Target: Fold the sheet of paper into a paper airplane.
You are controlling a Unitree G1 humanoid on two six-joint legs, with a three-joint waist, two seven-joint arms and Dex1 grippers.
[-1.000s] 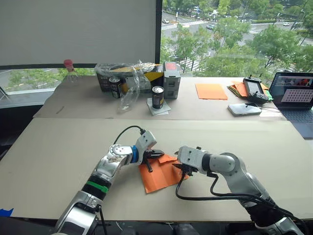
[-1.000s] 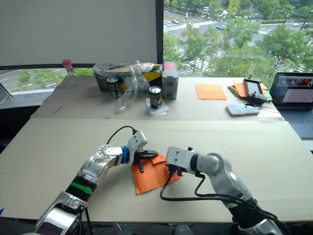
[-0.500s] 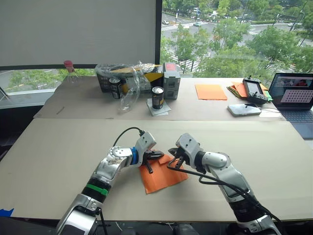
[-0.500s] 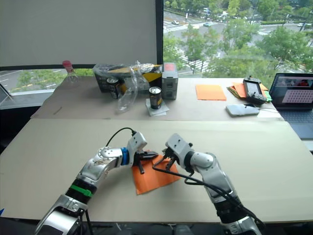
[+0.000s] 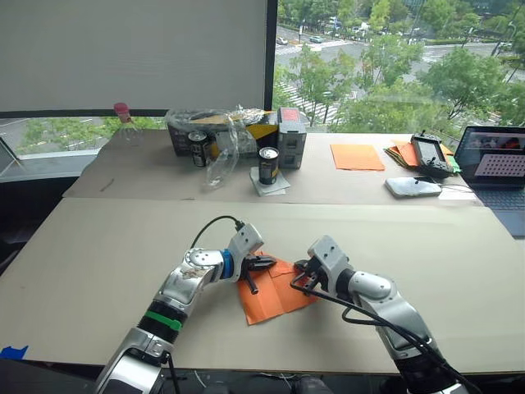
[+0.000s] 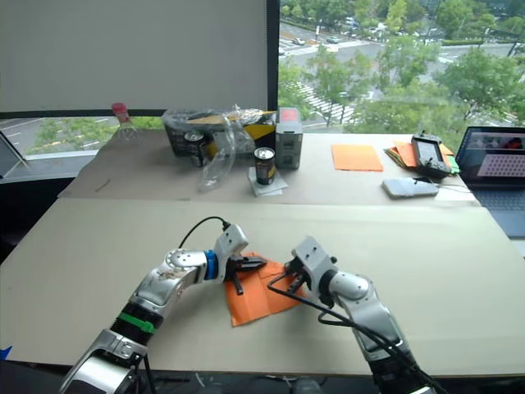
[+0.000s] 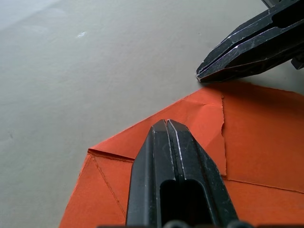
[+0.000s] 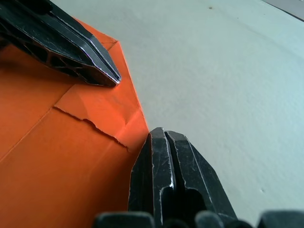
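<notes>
sheet of paper (image 5: 269, 291) flat on near table (image 5: 98, 246), partly folded. my left gripper (image 5: 267, 263) pressed together on its 12 o'clock edge, right gripper (image 5: 300, 277) together at 1 o'clock corner (edge torn). mid-fold, likely creasing; next: press flap flat.

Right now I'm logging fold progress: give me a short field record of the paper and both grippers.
paper: orange sheet, flat on the table, partly folded, creases and a ragged flap edge visible
left gripper: shut, tip on the paper near its far corner
right gripper: shut, tip at the paper's edge
gap: the two tips sit apart, the small flap between them
airplane: not yet formed
</notes>
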